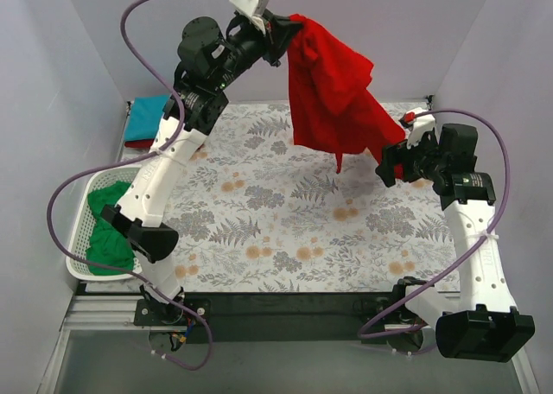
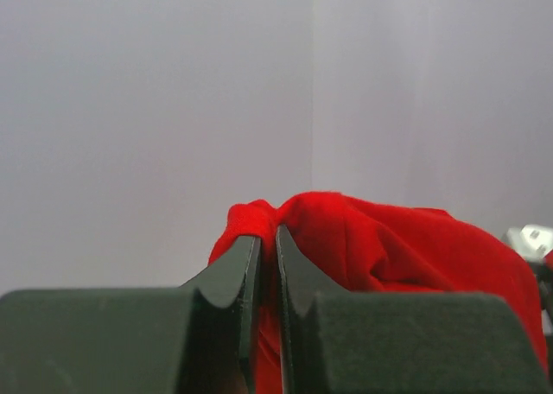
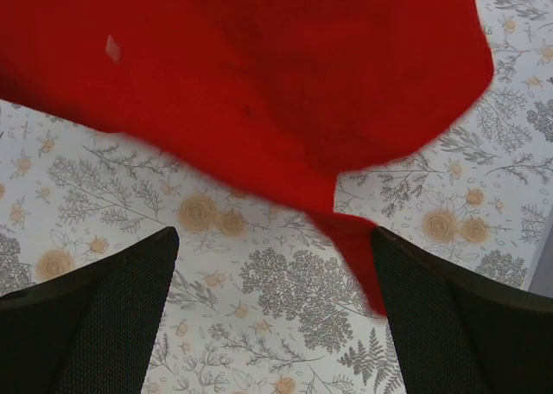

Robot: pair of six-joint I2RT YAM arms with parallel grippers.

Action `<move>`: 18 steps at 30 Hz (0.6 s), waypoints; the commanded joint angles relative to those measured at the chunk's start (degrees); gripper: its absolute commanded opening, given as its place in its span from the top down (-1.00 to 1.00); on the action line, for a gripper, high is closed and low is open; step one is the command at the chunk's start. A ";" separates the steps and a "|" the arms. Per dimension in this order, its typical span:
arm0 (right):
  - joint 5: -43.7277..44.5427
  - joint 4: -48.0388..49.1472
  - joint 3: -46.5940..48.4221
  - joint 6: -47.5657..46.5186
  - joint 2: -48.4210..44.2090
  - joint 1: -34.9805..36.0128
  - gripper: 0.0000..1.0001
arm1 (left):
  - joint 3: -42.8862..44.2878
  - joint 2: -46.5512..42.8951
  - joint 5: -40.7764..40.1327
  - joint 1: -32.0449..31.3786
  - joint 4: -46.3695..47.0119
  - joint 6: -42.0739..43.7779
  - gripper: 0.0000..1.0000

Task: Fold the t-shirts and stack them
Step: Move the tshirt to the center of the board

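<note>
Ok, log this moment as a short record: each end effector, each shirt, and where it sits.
left end effector: shut on the red t-shirt, holding it high above the table
right end effector: open, at the shirt's hanging lower edge, gripping nothing
green t-shirt: crumpled in the white basket, left edge
teal t-shirt: lying at the far left corner

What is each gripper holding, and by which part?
The left gripper is shut on a bunched fold at the top of the hanging bright red t-shirt; which part is unclear. The right gripper is open, holding nothing.
</note>
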 commanded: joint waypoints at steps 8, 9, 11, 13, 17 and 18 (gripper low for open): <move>-0.83 -10.95 3.43 -14.85 -5.62 -0.33 -0.97 | -44.56 -20.81 0.76 2.48 -11.07 7.06 -0.32; -0.92 -11.84 2.54 -17.04 -5.89 -0.33 -0.97 | -47.73 -24.14 2.26 7.01 -14.92 5.58 -0.69; -1.01 -14.38 0.52 -19.07 -6.24 -0.33 -0.97 | -54.74 -26.62 7.51 13.18 -17.76 4.17 -0.71; -0.66 -15.80 -2.90 -21.35 -5.19 -0.24 -0.97 | -57.59 -28.65 12.55 18.72 -21.62 6.25 -0.72; 1.28 -18.18 -6.52 -23.46 1.30 -0.24 -0.97 | -60.50 -26.57 17.64 18.84 -27.52 9.61 -0.73; 1.28 -18.88 -6.61 -24.17 4.36 -0.24 -0.96 | -60.33 -24.98 20.26 18.75 -30.22 10.39 -0.72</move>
